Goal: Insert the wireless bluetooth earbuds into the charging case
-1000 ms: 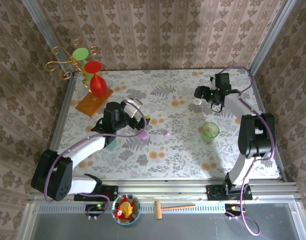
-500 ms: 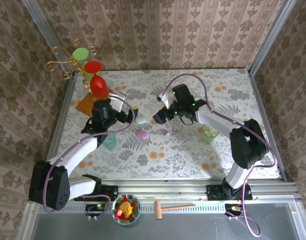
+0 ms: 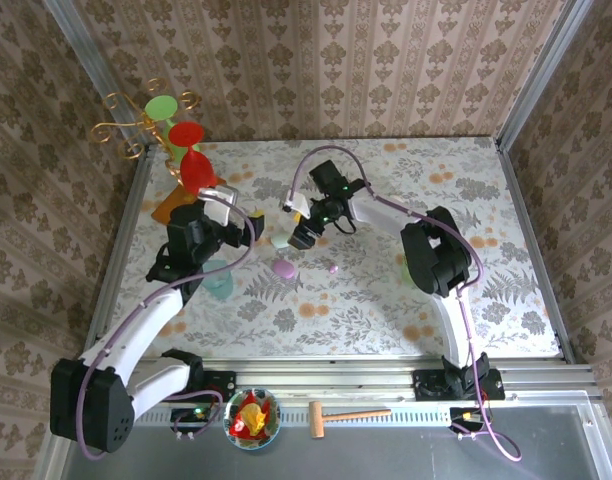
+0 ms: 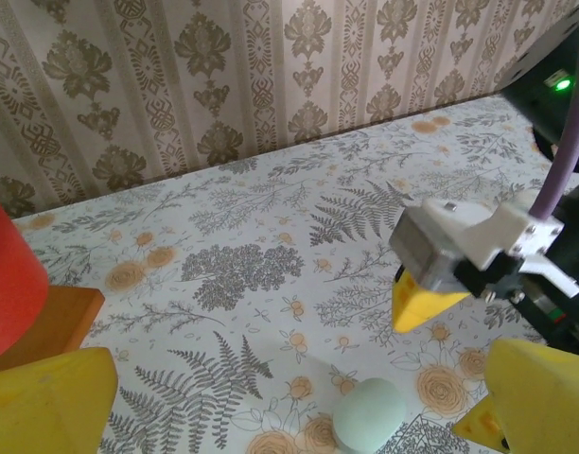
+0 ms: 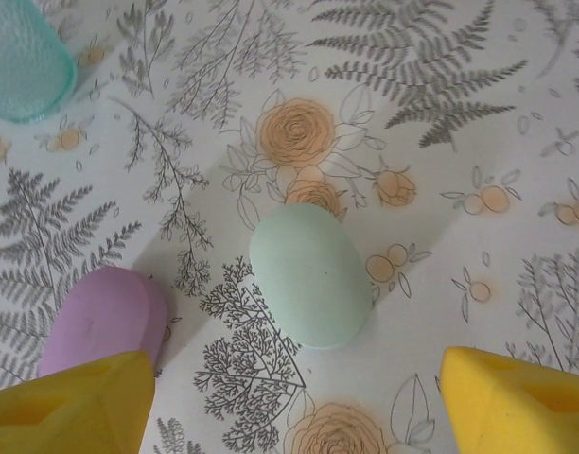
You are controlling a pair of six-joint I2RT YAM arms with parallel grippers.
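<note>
Over the middle of the table (image 3: 486, 190), the right gripper (image 3: 298, 232) hangs pointing down at the mint case (image 3: 281, 241). My guess is it's lining up to grab that case so it can be opened for the buds. Its yellow fingers (image 5: 72, 402) are spread wide, one at each bottom corner of the wrist view. The mint case lies on the floral top ahead of them, and they aren't touching or holding anything.

The lilac case (image 3: 284, 268) lies close beside the mint one on the side nearer the arms, with a small gap between them. Both look closed as far as I can tell. A lilac bud (image 3: 332, 268) sits loose on the table a bit to the right of the lilac case, apart from both cases, so it isn't in either one yet.

The left gripper (image 3: 248, 226) is off to the left near the red cup (image 3: 196, 170), probably just to leave room. Its fingers (image 4: 43, 397) are spread wide too, with nothing between them, and it faces the mint case and the other gripper
</note>
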